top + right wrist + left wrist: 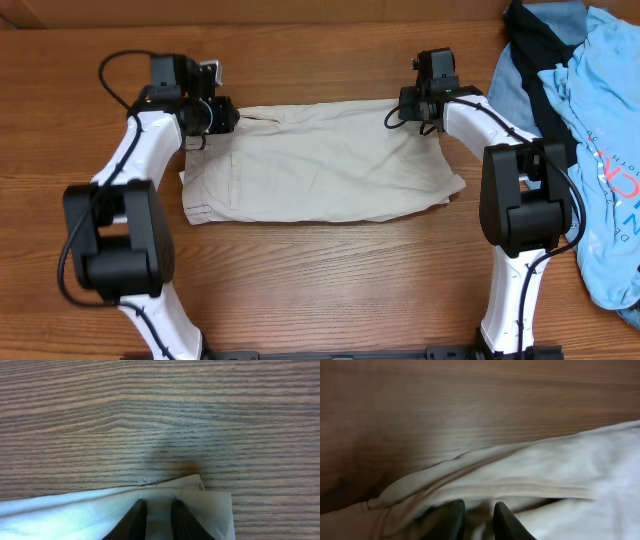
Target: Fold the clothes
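Note:
The beige shorts (320, 165) lie folded lengthwise on the wooden table, waistband at the left. My left gripper (222, 116) is part open above the shorts' far left corner; in the left wrist view its black fingers (478, 510) are apart over bunched beige cloth (530, 475). My right gripper (405, 112) is part open at the far right corner; in the right wrist view its fingers (158, 509) stand apart at the hem corner (205, 505) low over the wood.
A pile of other clothes, blue and black (590, 130), lies at the table's right side, close behind the right arm. Bare wood (330, 280) runs along the front of the table.

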You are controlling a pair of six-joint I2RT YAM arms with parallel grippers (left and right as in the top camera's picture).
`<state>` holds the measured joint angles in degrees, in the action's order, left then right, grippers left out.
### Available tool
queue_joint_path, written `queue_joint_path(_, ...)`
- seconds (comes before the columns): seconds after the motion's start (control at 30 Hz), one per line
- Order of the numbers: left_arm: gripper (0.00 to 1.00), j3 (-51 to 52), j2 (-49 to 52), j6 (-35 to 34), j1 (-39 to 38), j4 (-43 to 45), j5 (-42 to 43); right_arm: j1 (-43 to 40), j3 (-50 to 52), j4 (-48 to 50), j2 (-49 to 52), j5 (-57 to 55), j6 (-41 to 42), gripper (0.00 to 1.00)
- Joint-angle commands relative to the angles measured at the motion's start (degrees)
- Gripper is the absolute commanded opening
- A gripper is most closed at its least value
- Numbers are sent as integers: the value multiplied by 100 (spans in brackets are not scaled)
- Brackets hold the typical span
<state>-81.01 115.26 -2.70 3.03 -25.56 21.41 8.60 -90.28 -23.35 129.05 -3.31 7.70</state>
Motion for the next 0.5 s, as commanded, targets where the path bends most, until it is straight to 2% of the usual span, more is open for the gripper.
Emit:
queue_joint_path(0.0,24,13,590,-289,201,70,-291,-256,256,-313,297,-393,70,21)
queue_joint_path(0.2,25,13,1027,-916,599,275,-592,-256,256,-337,297,-393,70,21)
queue_joint_path(0.33,27,-72,1019,-964,743,492,-378,-256,256,-374,297,-393,70,21)
queue_joint_path(0.47,30,-380,1019,-1054,835,275,-354,-256,256,-415,297,-393,70,21)
